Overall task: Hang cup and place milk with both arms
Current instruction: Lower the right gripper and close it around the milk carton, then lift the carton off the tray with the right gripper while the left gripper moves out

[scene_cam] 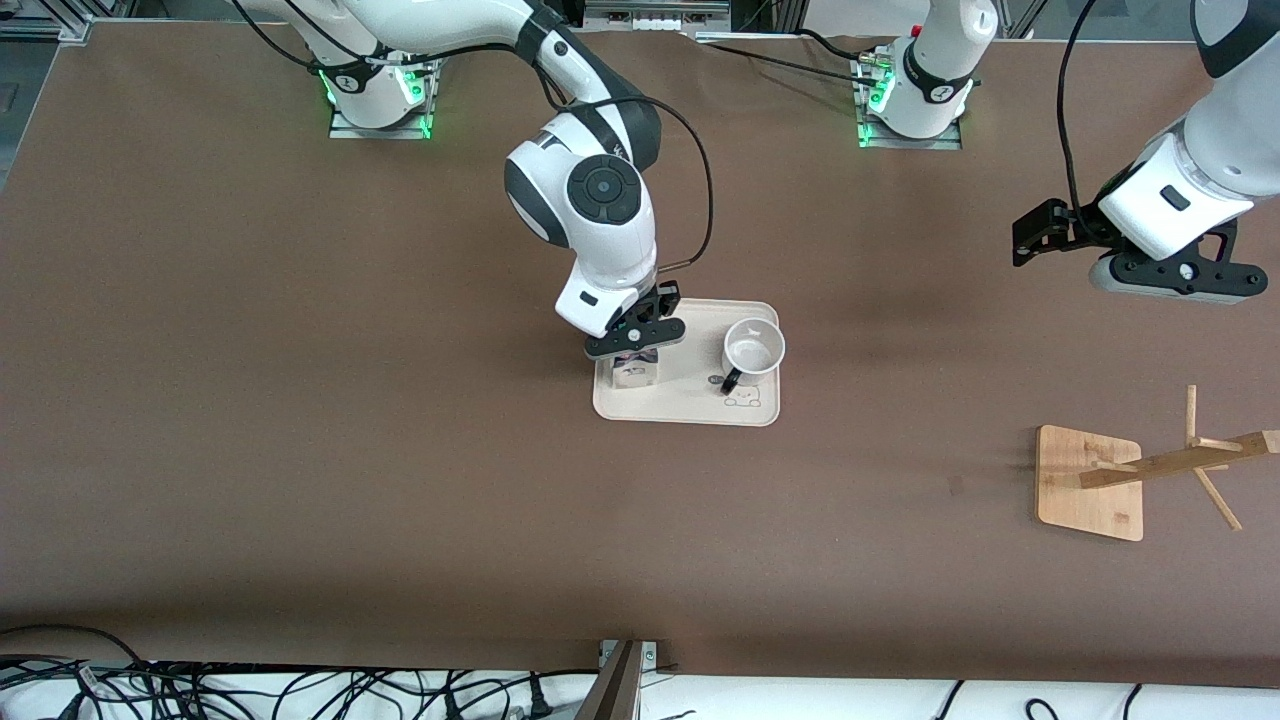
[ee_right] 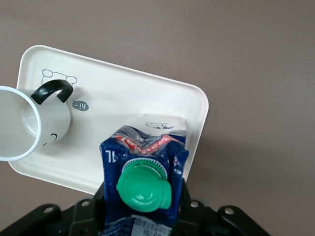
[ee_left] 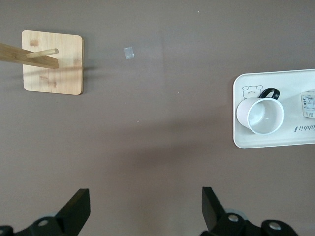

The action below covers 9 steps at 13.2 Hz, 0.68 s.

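Note:
The cup point(scene_cam: 752, 350), a white mug with a black loop handle, stands upright on a cream tray point(scene_cam: 690, 395). It also shows in the left wrist view point(ee_left: 260, 115) and the right wrist view point(ee_right: 29, 123). The milk point(scene_cam: 635, 373), a blue and white carton with a green cap point(ee_right: 143, 189), stands on the tray's corner toward the right arm's end, beside the cup. My right gripper point(scene_cam: 635, 345) is closing on the milk point(ee_right: 142, 147) from above. My left gripper point(scene_cam: 1025, 240) is open and empty, up over bare table toward the left arm's end; its fingers point(ee_left: 78, 209) stand wide apart.
A wooden cup rack with a square base point(scene_cam: 1090, 482) and a pegged pole point(scene_cam: 1180, 462) stands toward the left arm's end, nearer the front camera than the tray; it also shows in the left wrist view point(ee_left: 53, 62). Cables point(scene_cam: 300, 690) lie along the table's front edge.

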{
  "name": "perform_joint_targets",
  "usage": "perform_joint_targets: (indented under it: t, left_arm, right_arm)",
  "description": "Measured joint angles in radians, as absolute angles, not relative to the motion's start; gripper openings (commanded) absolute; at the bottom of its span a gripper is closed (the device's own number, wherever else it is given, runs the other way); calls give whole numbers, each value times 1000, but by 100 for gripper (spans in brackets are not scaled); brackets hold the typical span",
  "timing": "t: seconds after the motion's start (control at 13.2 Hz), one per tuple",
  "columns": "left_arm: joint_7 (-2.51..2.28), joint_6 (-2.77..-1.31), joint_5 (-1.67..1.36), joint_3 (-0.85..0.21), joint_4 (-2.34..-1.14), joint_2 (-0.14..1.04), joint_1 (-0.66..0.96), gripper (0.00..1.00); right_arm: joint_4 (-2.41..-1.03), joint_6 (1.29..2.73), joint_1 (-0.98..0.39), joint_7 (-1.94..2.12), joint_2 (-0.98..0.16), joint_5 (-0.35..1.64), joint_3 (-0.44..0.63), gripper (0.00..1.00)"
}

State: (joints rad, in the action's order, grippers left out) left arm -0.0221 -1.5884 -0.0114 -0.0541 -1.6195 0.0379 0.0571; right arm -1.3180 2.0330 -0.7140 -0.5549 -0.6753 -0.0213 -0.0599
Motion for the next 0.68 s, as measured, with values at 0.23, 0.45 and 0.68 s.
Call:
perform_joint_targets:
  t: [0.23,0.45,0.68]
  left_arm:
    - [-22,-1578,-11,-54,-1619,38,57,100]
    - [-22,-1576,-11,-54,-1619,38,57,100]
    - [-22,-1573,-11,-55,-1618,38,58,100]
  right_arm:
    - [-1311,2034,-714,-555,-675,-21,-54,37]
    - [-1292,2001,-698,-552,-659,-21,-42,38]
    - [-1281,1938,-626,-473,-614,-17,-35,38]
